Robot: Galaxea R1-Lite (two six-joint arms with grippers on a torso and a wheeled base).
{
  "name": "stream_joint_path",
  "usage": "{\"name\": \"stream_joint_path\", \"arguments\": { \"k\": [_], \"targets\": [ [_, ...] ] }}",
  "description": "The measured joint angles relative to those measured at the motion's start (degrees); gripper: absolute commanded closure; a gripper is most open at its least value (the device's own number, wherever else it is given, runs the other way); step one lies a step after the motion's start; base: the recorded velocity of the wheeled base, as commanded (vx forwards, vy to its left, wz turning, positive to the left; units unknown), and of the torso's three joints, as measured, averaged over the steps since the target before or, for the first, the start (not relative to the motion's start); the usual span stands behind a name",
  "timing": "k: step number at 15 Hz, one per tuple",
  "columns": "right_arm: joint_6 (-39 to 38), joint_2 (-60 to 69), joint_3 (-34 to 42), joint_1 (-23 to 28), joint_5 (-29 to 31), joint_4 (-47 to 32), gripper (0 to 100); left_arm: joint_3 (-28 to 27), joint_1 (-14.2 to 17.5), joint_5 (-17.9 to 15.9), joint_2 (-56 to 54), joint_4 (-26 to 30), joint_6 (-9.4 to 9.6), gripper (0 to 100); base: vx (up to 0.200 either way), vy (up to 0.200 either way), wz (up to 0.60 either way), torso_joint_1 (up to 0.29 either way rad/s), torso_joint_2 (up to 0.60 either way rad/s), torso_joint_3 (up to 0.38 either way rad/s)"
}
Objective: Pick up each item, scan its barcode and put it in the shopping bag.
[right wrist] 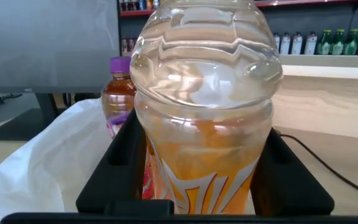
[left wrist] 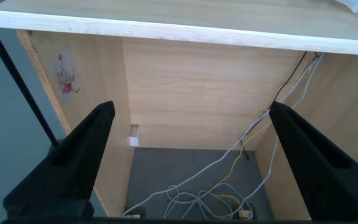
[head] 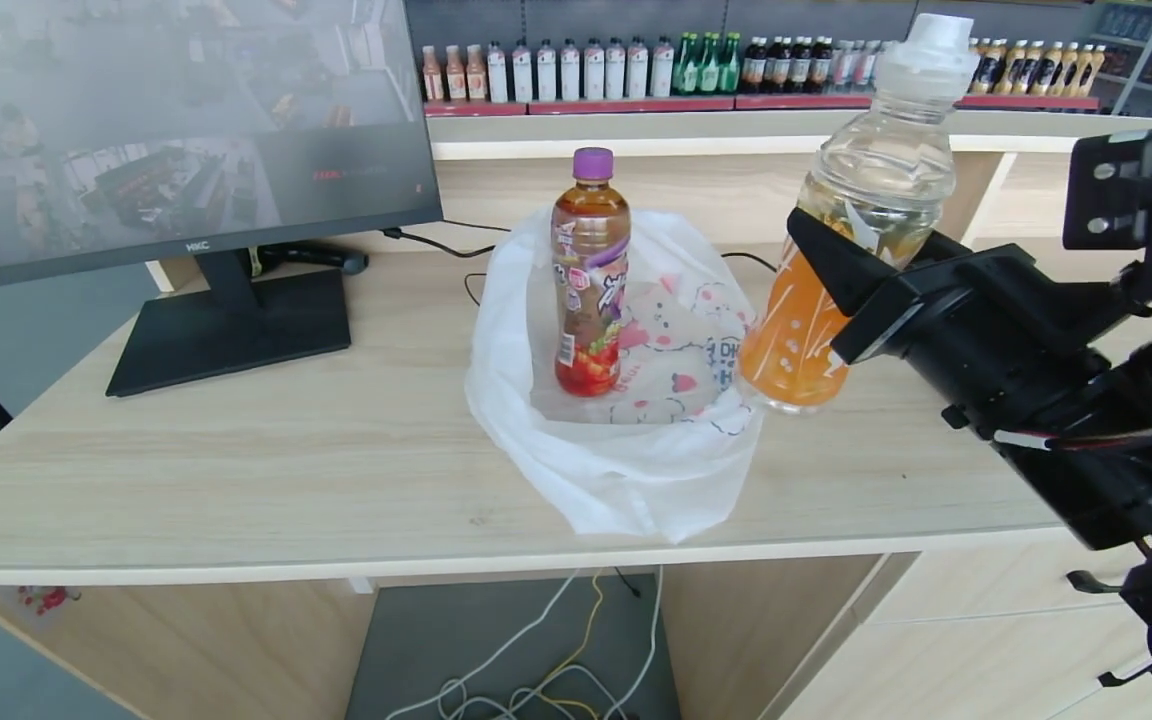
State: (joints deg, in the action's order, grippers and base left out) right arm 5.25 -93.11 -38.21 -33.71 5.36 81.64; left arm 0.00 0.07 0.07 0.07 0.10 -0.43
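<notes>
The left gripper (left wrist: pixel 190 106) hangs below the counter (head: pixel 236 470) that bears the bag (head: pixel 626 480), fingers spread, empty. One bag holds one purple-capped bottle (head: pixel 591 290), standing, so that item looks done. Just right of the bag, the right gripper (right wrist: pixel 204 174) pinches the orange bottle (head: pixel 836 290), not yet bagged. Two bottles in all.

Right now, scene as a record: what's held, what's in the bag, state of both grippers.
bag: white plastic shopping bag, open on light wooden counter
in bag: purple-capped tea bottle, upright
held: clear plastic bottle of orange drink, white cap, upright, at the bag's right
right gripper: shut on the orange-drink bottle
left gripper: open, empty, below the counter's edge
</notes>
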Motion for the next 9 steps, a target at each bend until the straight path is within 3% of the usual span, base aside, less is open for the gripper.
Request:
{"name": "stream_joint_path", "arguments": {
  "k": [9],
  "targets": [
    [-0.1,-10.1,-9.6,0.4,-1.8,-0.4,100,0.0,0.0,0.0,0.0,0.0,0.0,0,0.0,0.0,0.0,0.0,0.0,0.0]
  ]
}}
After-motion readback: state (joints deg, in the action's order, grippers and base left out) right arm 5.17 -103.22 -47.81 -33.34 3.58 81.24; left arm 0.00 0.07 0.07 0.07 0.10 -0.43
